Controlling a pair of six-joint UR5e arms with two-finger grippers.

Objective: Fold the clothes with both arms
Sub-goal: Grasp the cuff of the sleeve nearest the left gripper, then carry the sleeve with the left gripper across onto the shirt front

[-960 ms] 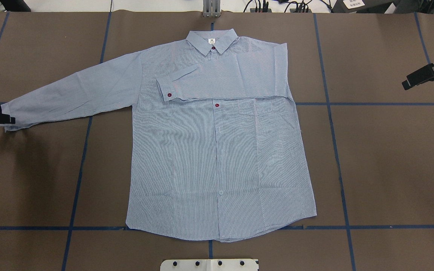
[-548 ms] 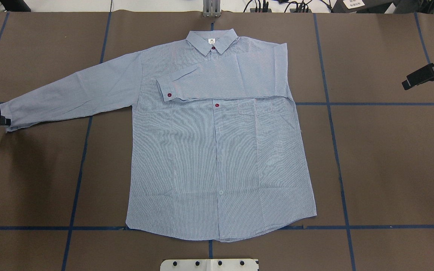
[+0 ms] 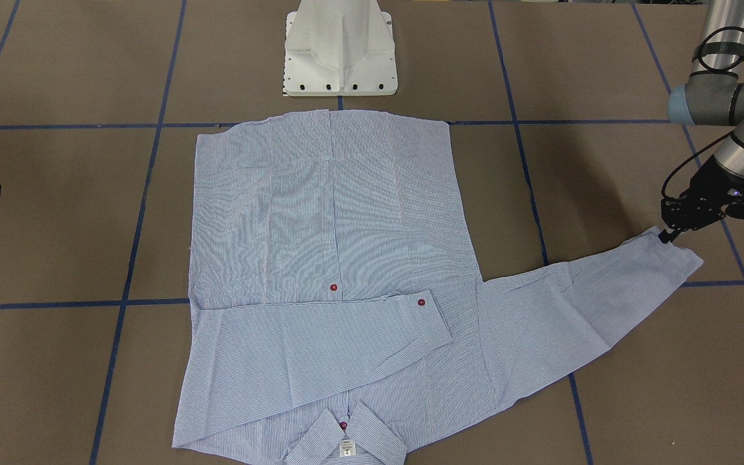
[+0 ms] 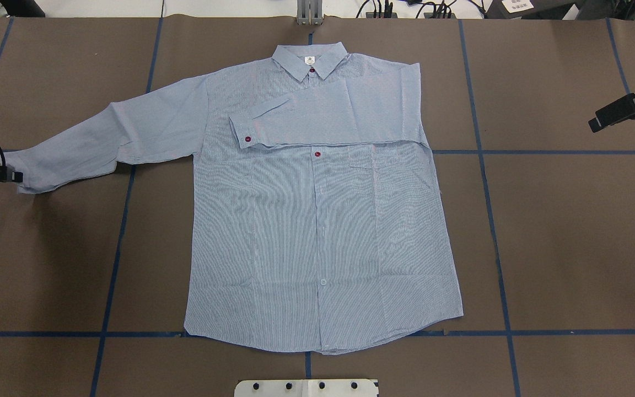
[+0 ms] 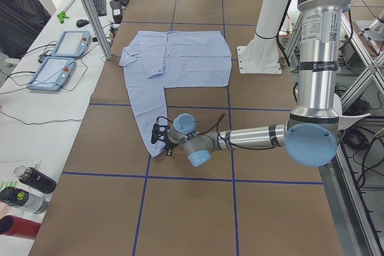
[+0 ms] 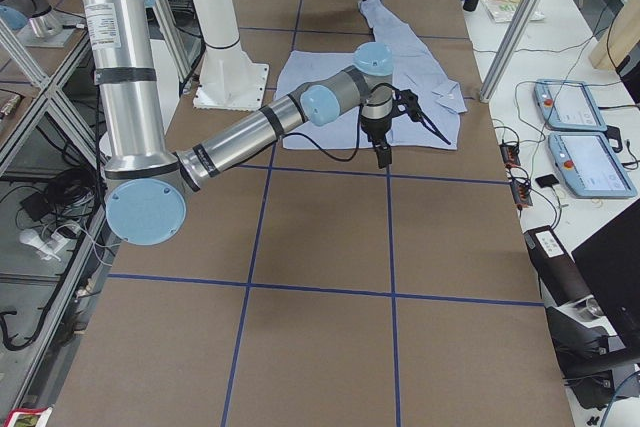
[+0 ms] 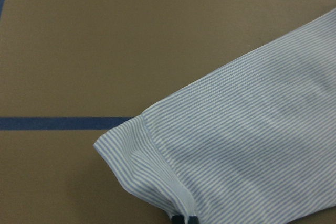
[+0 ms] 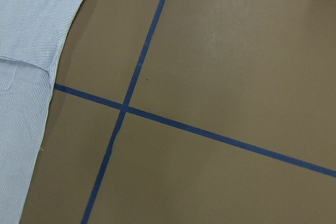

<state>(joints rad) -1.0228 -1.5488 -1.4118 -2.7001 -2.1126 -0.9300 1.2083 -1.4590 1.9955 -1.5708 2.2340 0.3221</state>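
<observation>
Striped shirt (image 4: 317, 231) (only one), one cuff (image 7: 142, 161) pinched in left gripper (image 3: 664, 236).

Blue tape lines (image 4: 493, 220) grid the brown table (image 4: 571, 248), a white pedestal base (image 4: 306, 388) sits at six o'clock seen from overhead, and from the left end pendants (image 5: 68, 44) lie at ten o'clock, bottles (image 5: 35, 180) at eight.

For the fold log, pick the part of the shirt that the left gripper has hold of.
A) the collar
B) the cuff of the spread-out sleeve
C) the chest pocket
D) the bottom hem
B: the left gripper pinches the cuff at the end of the shirt sleeve, far from the collar.
</observation>
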